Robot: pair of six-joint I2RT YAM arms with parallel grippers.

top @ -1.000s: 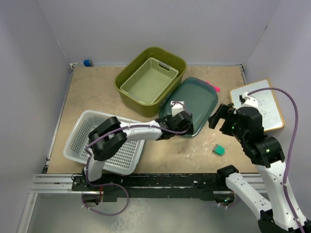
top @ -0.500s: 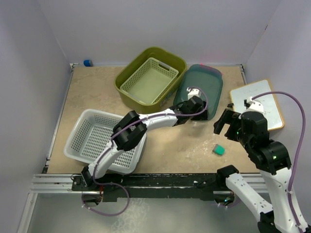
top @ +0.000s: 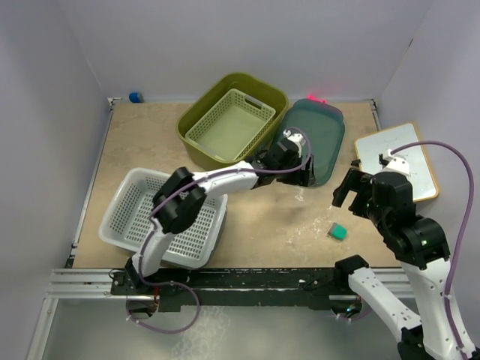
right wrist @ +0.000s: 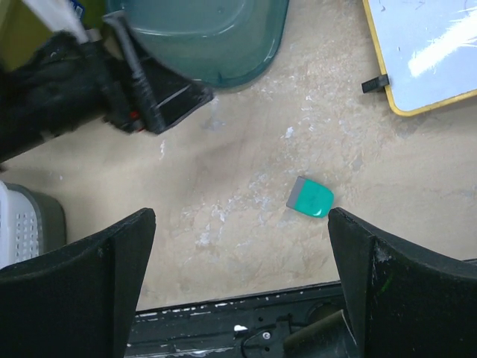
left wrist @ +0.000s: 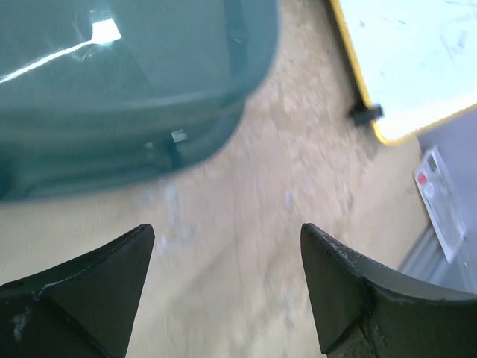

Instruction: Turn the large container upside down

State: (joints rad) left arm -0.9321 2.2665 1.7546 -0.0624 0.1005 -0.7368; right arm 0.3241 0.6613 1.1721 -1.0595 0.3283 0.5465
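Note:
The large dark teal container (top: 321, 139) lies at the back right of the table, next to the olive basket. In the left wrist view (left wrist: 127, 82) its smooth glossy face is toward me and its banded edge appears to rest on the table. My left gripper (top: 302, 177) is open and empty just in front of its near edge, not touching it; its jaws (left wrist: 226, 227) frame bare table. It also shows in the right wrist view (right wrist: 160, 97). My right gripper (top: 345, 191) is open and empty, above the table (right wrist: 242, 212), to the right of the container (right wrist: 201, 37).
An olive basket (top: 264, 94) holds a pale green basket (top: 229, 124). A white mesh basket (top: 161, 217) is at front left. A yellow-framed whiteboard (top: 397, 161) lies at right, a green eraser (top: 338, 232) below it. A pink marker (top: 316, 100) is behind the container.
The teal container has moved from the table's middle to the back right with my left gripper. The left gripper now stands just off its near edge. The right arm drew back a little.

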